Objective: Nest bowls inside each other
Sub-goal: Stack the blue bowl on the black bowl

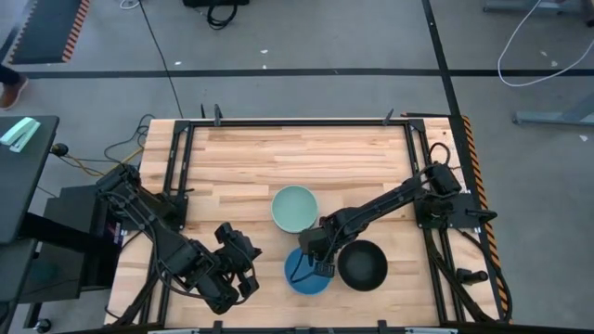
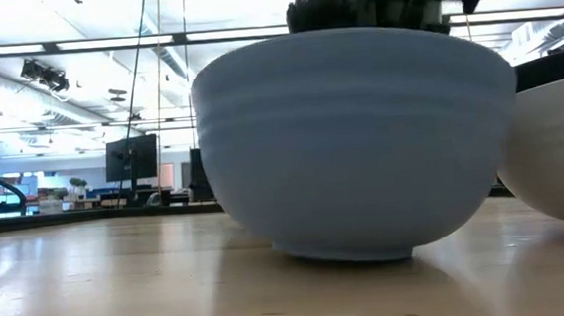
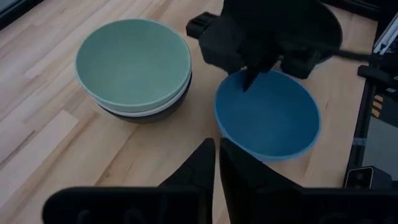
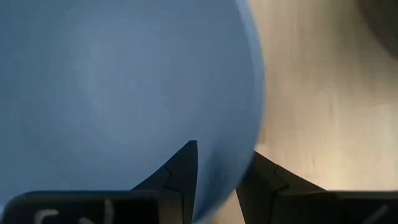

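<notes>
High view: the blue bowl (image 1: pixel 305 270) sits on the wooden tabletop (image 1: pixel 297 158) and serves as the landmark; the right claw (image 1: pixel 320 266) is at its rim.
Right claw: its two fingers straddle the blue bowl's wall, one inside and one outside; I judge them still part open around the rim, set for a lift.
Mint stack: a pale mint green bowl (image 3: pixel 133 62) lies just beyond the blue bowl, already nested on a white bowl (image 3: pixel 140 111) and a black one (image 3: pixel 163 107); their rims show as thin bands beneath it.
Black bowl: a single black bowl (image 1: pixel 362 264) stands just beside the blue bowl, on the side toward the right arm's base, apparently not touching.
White bowl: in the low view a white wall (image 2: pixel 560 148) curves close beside the blue bowl; I cannot tell whether it carries the black bowl.
Left claw: (image 3: pixel 216 163) hangs near the blue bowl on the side away from the black one, fingers together, holding nothing, waiting.
Reason for the grip: pinching the thin rim suits a smooth round wall that gives no other purchase.
Materials: bowls are smooth, matte, deep and round with small flat feet; the tabletop is pale jointed planks.
</notes>
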